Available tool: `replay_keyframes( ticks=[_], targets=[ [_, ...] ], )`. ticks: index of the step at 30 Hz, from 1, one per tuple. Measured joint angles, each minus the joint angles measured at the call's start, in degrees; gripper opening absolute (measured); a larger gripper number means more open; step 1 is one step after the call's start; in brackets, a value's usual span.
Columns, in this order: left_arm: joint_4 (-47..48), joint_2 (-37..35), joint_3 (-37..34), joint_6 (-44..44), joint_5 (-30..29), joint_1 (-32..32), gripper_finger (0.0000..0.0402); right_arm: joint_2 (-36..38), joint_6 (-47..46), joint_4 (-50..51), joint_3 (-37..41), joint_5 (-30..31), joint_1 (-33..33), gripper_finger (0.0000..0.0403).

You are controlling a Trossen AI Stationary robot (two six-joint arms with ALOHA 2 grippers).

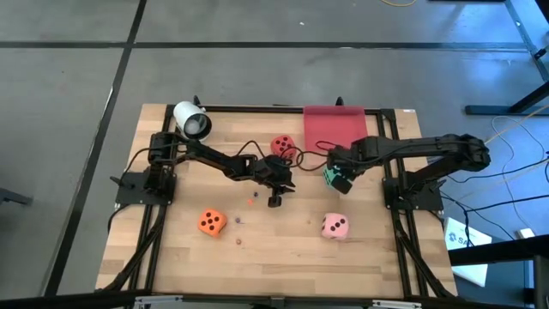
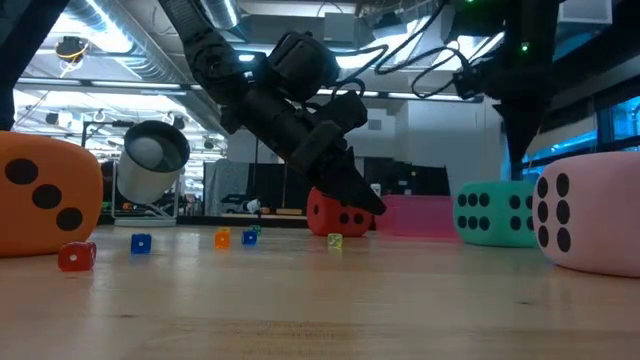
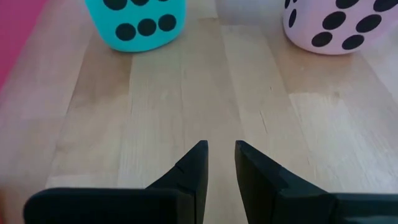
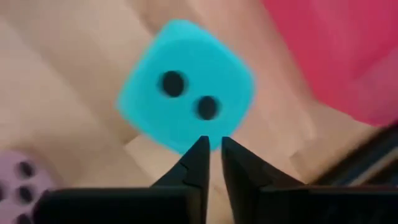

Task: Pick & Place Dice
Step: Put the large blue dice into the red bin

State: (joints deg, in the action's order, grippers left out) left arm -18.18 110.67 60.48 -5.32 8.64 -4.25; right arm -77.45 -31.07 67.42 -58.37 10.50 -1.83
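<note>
Nearest the front edge of the table, the orange die lies at the left and the pink die at the right, well apart, with tiny coloured dice scattered between them.

At mid-table, the left gripper is held low over bare wood with its jaws narrow and empty. The right gripper is positioned directly above the green die; its jaws are nearly closed, and no grip on the die can be seen. If the gripper descends with the jaws this narrow, the soft die may be pushed aside rather than captured.

Farther back, the red die rests just left of the red tray. Nothing is seen in the tray. The white cylinder lies at the far left.
</note>
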Motion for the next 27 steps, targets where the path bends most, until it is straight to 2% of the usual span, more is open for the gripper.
replay_keyframes(
  ticks=[3, 6, 11, 16, 21, 27],
  targets=[
    [0.0, 0.0, 0.0, 0.0, 0.0, 0.0, 0.0075, 0.1, 0.5, -0.7, -1.2, -3.7, 0.0, 0.0098],
    [0.0, 0.0, 0.0, 0.2, 0.0, 0.0, 0.0075, 0.2, 0.6, -1.1, -2.6, -5.1, 0.0, 0.0157],
    [-0.1, 0.0, 0.0, 0.2, 0.0, 0.0, 0.0075, 0.2, 0.9, -0.7, -4.1, -5.6, 0.0, 0.0267],
    [0.0, 0.0, 0.0, 0.2, 0.0, 0.0, 0.0075, -0.1, 2.0, 1.0, -4.1, -5.1, -1.1, 0.0348],
    [0.0, 0.0, 0.0, 0.2, 0.0, 0.0, 0.0075, -0.7, 4.4, 0.2, -2.2, -5.0, -3.5, 0.0376],
    [0.0, 0.0, 0.0, 0.1, 0.0, 0.0, 0.0075, -0.7, 7.8, -3.1, 2.4, -8.2, -3.9, 0.0360]
  ],
)
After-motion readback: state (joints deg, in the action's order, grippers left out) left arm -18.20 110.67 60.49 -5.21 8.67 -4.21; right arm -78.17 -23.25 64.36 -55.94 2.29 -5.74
